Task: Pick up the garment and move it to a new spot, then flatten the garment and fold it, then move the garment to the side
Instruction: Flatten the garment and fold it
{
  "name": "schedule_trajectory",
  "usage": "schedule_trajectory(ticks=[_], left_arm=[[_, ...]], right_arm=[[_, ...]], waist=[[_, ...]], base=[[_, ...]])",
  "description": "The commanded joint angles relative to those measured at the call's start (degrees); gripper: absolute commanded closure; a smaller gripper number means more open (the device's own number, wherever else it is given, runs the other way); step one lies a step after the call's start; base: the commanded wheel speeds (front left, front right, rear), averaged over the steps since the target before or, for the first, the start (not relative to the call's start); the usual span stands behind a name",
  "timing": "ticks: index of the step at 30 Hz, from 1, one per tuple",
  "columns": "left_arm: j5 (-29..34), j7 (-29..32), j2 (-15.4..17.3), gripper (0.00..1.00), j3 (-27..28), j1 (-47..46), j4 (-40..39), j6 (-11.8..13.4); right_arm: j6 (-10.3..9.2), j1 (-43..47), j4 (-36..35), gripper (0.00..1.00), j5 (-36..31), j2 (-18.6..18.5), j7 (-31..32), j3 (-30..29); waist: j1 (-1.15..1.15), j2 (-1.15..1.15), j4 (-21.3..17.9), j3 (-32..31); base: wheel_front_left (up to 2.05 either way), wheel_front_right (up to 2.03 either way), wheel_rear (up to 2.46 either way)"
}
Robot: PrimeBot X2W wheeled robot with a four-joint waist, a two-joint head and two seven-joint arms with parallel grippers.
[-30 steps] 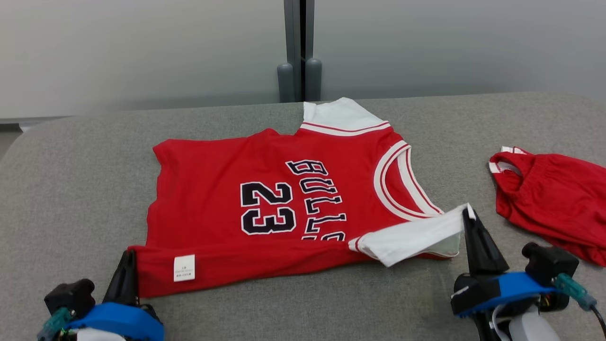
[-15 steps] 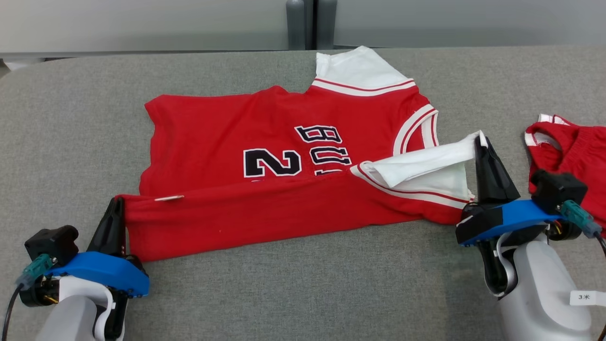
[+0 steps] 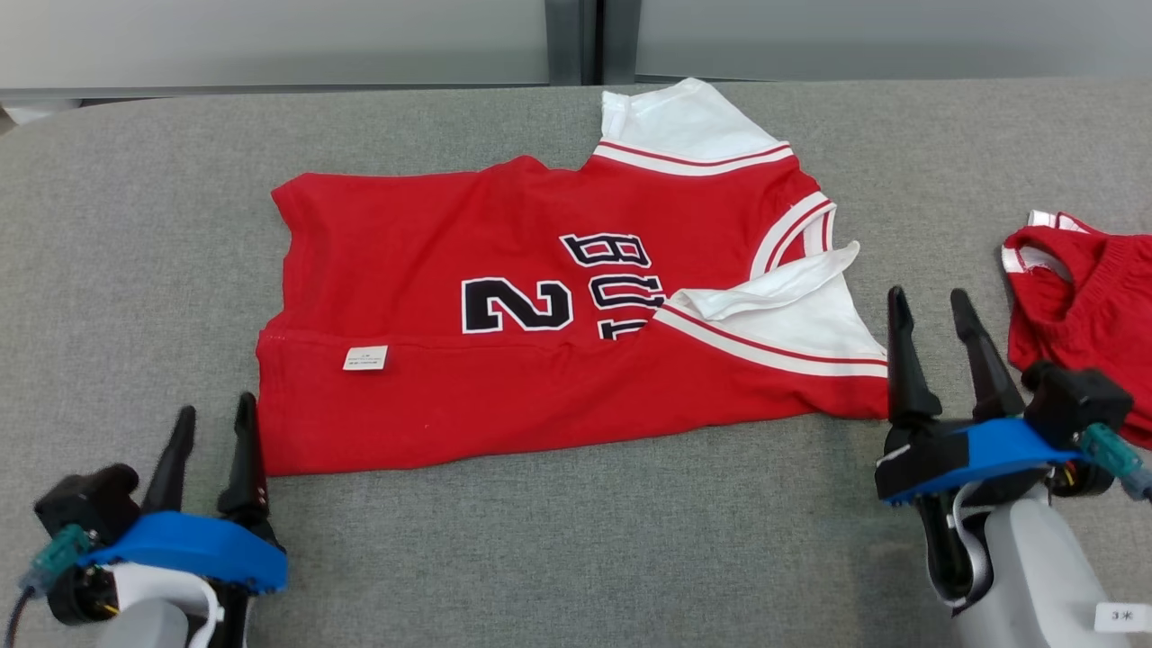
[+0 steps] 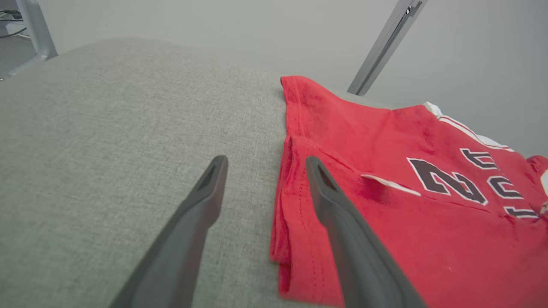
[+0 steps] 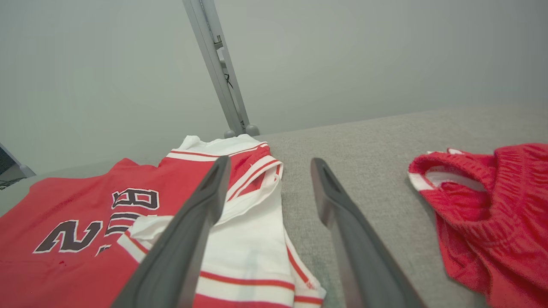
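**Q:** What does the head view show?

**A:** A red basketball jersey point(image 3: 540, 315) lies mid-frame on a grey padded surface point(image 3: 135, 225), with its neck towards the right. Its lower edge is folded up over the front, and a small white label point(image 3: 364, 357) sits on the fold. A black "2" and part of the lettering show above the fold. The upper sleeve point(image 3: 693, 121), white, points to the top of the frame. The folded sleeve point(image 3: 792, 315), also white, lies across the jersey's right end. Red shorts point(image 3: 1089, 306) lie apart at the right edge.

**Q:** And the grippers there?

**A:** The left gripper point(image 3: 216, 405) is at the lower left with its fingers spread wide. One fingertip is just at the jersey's lower left corner. The right gripper point(image 3: 927, 292) is at the lower right, equally wide, between the jersey's right end and the shorts. Grey padding shows between each pair of fingers.

**Q:** The left wrist view?

**A:** Two dark fingers rise from the bottom edge, well spread. The left-hand one stands over grey padding. The right-hand one crosses the jersey's folded edge, which fills the right half of the frame. I cannot tell whether it touches the cloth.

**Q:** The right wrist view?

**A:** The fingers are again wide apart. The left-hand one crosses the folded sleeve at lower centre, and the right-hand one is over bare padding. The jersey takes the lower left and the shorts the right edge. A grey post point(image 5: 218, 68) slants up at the top.
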Motion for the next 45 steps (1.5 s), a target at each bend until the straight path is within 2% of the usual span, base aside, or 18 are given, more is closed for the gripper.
schedule_trajectory(ticks=[1, 6, 12, 13, 15, 16, 17, 18, 19, 20, 21, 22, 28, 33, 40, 45], left_arm=[[-0.7, -0.1, -0.3, 0.0, -1.6, 1.9, 0.1, 0.1], [-4.0, -0.1, 0.5, 0.0, -4.6, 2.7, 1.7, 0.1], [-6.2, 0.0, 1.7, 0.0, -7.6, 1.1, 4.9, 0.1], [-7.7, 0.3, 2.2, 0.0, -11.0, 0.3, 6.7, 0.1], [-9.5, 0.4, 2.2, 0.01, -14.0, 0.1, 7.9, 0.1], [-10.3, 0.5, 2.3, 0.45, -15.3, -0.1, 8.1, 0.1], [-11.0, 0.7, 2.6, 0.6, -16.7, -0.4, 8.5, 0.1], [-12.1, 0.7, 2.7, 1.0, -18.1, -0.6, 8.6, 0.0], [-13.0, 0.7, 2.8, 1.0, -19.1, -0.7, 8.6, 0.0], [-13.8, 0.7, 3.1, 1.0, -20.4, -0.8, 8.6, 0.0], [-14.6, 0.7, 3.4, 1.0, -21.1, -1.1, 8.5, 0.0], [-15.4, 0.7, 3.9, 1.0, -21.9, -1.3, 8.2, 0.0], [-18.4, 0.6, 5.6, 1.0, -24.3, -1.5, 6.7, 0.0], [-18.2, 0.2, 5.5, 1.0, -21.5, -0.2, 6.2, 0.0], [-14.2, -0.1, 1.8, 1.0, -17.0, 4.4, 9.0, 0.0], [-10.7, -0.1, -0.5, 1.0, -14.1, 8.2, 12.5, 0.1]], right_arm=[[0.0, 2.2, -0.4, 0.0, -0.2, -0.3, -0.2, 0.6], [0.0, 5.6, 1.9, 0.0, -1.8, -0.3, -0.2, 1.4], [0.0, 5.3, 4.2, 0.0, -2.8, -0.3, -0.2, 2.7], [0.0, 4.0, 5.5, 0.0, -3.7, -0.2, -0.2, 3.9], [0.0, 3.4, 6.9, 0.0, -4.1, -0.3, -0.2, 3.9], [0.0, 2.9, 7.9, 0.0, -4.2, -0.3, -0.2, 4.0], [0.0, 2.7, 9.2, 0.0, -4.4, -0.2, -0.2, 4.1], [0.0, 2.4, 10.5, 0.0, -4.5, -0.3, -0.2, 3.9], [0.0, 1.9, 11.8, 0.0, -4.6, -0.3, -0.1, 3.8], [0.0, 1.7, 13.5, 0.4, -4.7, -0.3, 0.0, 3.7], [0.0, 1.4, 14.8, 0.63, -4.4, -0.2, 0.0, 3.8], [0.0, 1.1, 16.0, 1.0, -4.3, -0.2, 0.2, 3.9], [-0.03, 0.1, 17.8, 1.0, -2.3, -0.1, 0.2, 3.8], [-0.03, 1.0, 16.1, 1.0, -1.7, -0.2, -0.1, 3.7], [-0.01, 6.9, 17.3, 1.0, -1.7, -0.3, -0.1, 2.8], [-0.01, 12.1, 18.1, 1.0, -1.0, -0.3, -0.1, 2.9]], waist=[[0.0, -0.01, -0.2, -0.2], [0.0, -0.01, -0.9, 0.1], [0.0, -0.01, -1.4, 1.3], [0.0, -0.01, -1.5, 2.0], [0.0, -0.01, -1.5, 2.2], [0.0, -0.01, -1.4, 2.4], [0.0, -0.01, -1.3, 2.5], [0.0, -0.01, -1.2, 2.5], [0.0, -0.01, -1.1, 2.6], [0.0, -0.01, -1.1, 2.6], [0.0, -0.01, -1.0, 2.7], [0.0, -0.01, -0.9, 2.7], [0.0, -0.01, -0.8, 1.9], [0.0, -0.01, -1.0, -1.2], [0.0, -0.01, -1.1, -10.9], [0.0, -0.01, -1.1, -15.1]], base=[[0.0, 0.0, 0.0], [0.0, 0.0, 0.0], [0.0, 0.0, 0.0], [0.0, 0.0, 0.0], [0.0, 0.0, 0.0], [0.0, 0.0, 0.0], [0.0, 0.0, 0.0], [0.0, 0.0, 0.0], [0.0, 0.0, 0.0], [0.0, 0.0, 0.0], [0.0, 0.0, 0.0], [0.0, 0.0, 0.0], [0.0, 0.0, 0.0], [0.0, 0.0, 0.0], [0.0, 0.0, 0.0], [0.0, 0.0, 0.0]])
